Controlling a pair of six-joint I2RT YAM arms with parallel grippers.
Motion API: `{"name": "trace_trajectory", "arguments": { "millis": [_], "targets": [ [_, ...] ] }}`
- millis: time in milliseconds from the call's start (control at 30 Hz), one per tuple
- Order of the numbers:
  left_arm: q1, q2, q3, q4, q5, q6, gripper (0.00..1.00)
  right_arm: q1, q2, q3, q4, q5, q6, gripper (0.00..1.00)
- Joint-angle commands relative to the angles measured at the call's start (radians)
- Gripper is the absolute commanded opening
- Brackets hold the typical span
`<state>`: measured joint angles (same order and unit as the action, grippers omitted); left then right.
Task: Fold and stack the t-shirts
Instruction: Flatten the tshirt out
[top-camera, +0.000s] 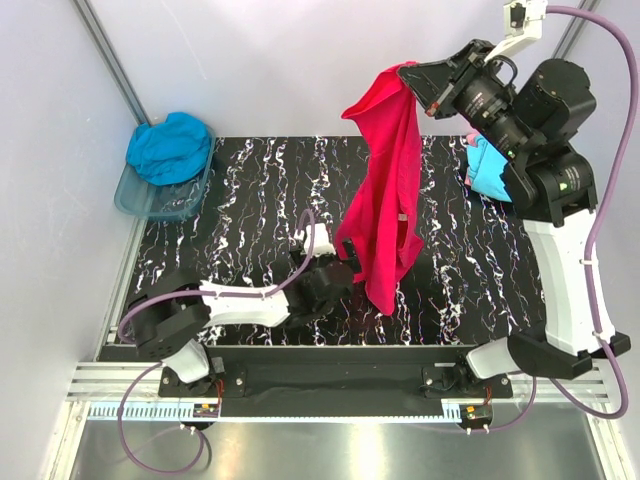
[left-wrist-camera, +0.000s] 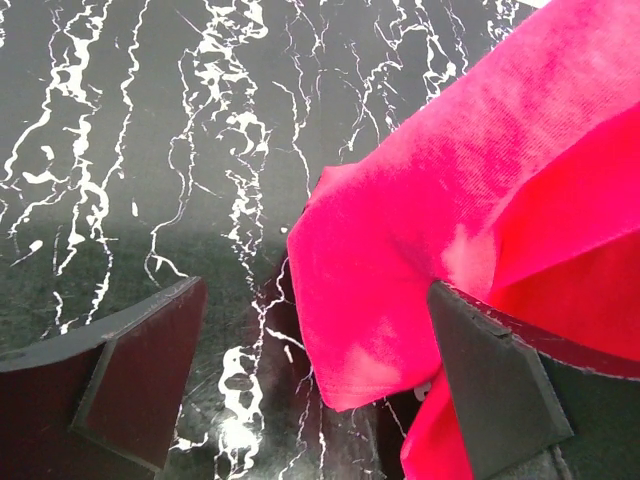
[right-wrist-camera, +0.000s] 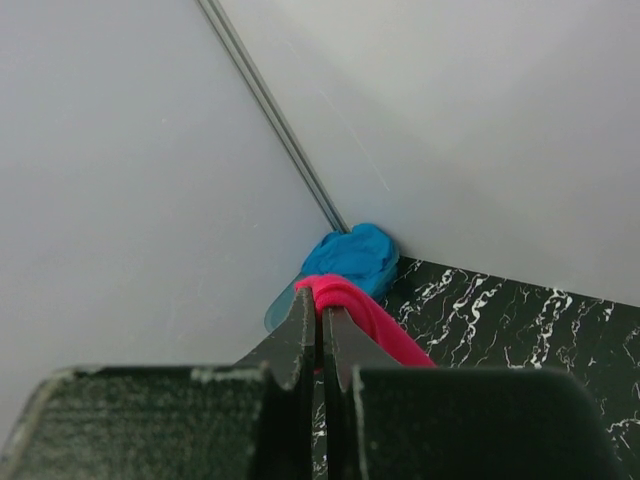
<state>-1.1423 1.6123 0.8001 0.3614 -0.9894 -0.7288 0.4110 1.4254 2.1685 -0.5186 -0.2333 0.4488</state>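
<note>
My right gripper (top-camera: 408, 78) is raised high and shut on the top edge of the bright pink-red t-shirt (top-camera: 385, 200), which hangs down to the table. In the right wrist view the jaws (right-wrist-camera: 322, 315) pinch a rolled fold of the shirt (right-wrist-camera: 372, 318). My left gripper (top-camera: 340, 268) is low on the table and open at the shirt's lower left edge. In the left wrist view a hanging corner of the shirt (left-wrist-camera: 400, 270) lies between the spread fingers (left-wrist-camera: 140, 370), close to the right one. A teal-blue t-shirt (top-camera: 170, 148) is piled in the tub.
The clear bluish tub (top-camera: 150, 202) stands at the table's back left corner, also in the right wrist view (right-wrist-camera: 280, 305). A light cyan shirt (top-camera: 488, 168) lies folded at the back right behind the right arm. The black marbled table (top-camera: 250, 200) has grey walls behind and at the left.
</note>
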Motion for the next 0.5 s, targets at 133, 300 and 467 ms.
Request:
{"name": "trace_trajectory", "arguments": {
  "millis": [133,300,467],
  "targets": [
    [-0.04,-0.141,0.033,0.006,0.012,0.037,0.99,0.009,0.064,0.102,0.045,0.019,-0.012,0.0],
    [-0.085,-0.187,0.089,0.045,0.052,0.16,0.99,0.008,0.136,0.271,0.029,0.011,-0.004,0.0],
    [-0.102,-0.183,0.07,0.073,0.072,0.172,0.99,0.008,0.198,0.43,0.087,-0.061,0.05,0.0]
  ]
}}
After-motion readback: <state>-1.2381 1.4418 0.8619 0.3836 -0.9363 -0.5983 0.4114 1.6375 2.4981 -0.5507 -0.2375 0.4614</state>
